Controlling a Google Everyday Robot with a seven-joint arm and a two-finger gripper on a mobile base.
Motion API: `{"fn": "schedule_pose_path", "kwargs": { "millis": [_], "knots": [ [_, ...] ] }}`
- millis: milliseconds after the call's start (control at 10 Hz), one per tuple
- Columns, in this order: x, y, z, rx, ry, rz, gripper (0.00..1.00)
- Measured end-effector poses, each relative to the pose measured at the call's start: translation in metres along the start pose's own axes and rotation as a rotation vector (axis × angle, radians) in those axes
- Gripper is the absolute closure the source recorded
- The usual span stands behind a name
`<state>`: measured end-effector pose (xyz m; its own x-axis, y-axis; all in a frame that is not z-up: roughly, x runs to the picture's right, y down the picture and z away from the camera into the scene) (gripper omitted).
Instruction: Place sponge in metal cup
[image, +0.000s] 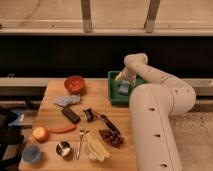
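Big white arm (160, 100) bends back over the wooden counter (52, 112), reaching into the green bin (112, 95) at the far right edge. The tool (121, 79) hangs with its jaws spread wide just above the sponge (123, 89), a blue-grey block lying in that bin. It is likely light, soft and squashy, so a pinch across the short sides at mid-body should hold. At the near left corner, well apart, sits the metal cup (63, 148): small, round, shiny, dark inside. A tight fit, I'd guess.
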<state>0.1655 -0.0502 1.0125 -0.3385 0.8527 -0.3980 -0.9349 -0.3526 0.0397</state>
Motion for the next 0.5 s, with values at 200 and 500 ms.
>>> {"fn": "schedule_pose_path", "kwargs": {
  "millis": [200,500],
  "knots": [
    [0.0014,-0.0020,0.0068,0.019,0.012,-0.003,0.23],
    [0.0029,-0.0048,0.0101,0.032,0.022,-0.002,0.47]
  ]
}}
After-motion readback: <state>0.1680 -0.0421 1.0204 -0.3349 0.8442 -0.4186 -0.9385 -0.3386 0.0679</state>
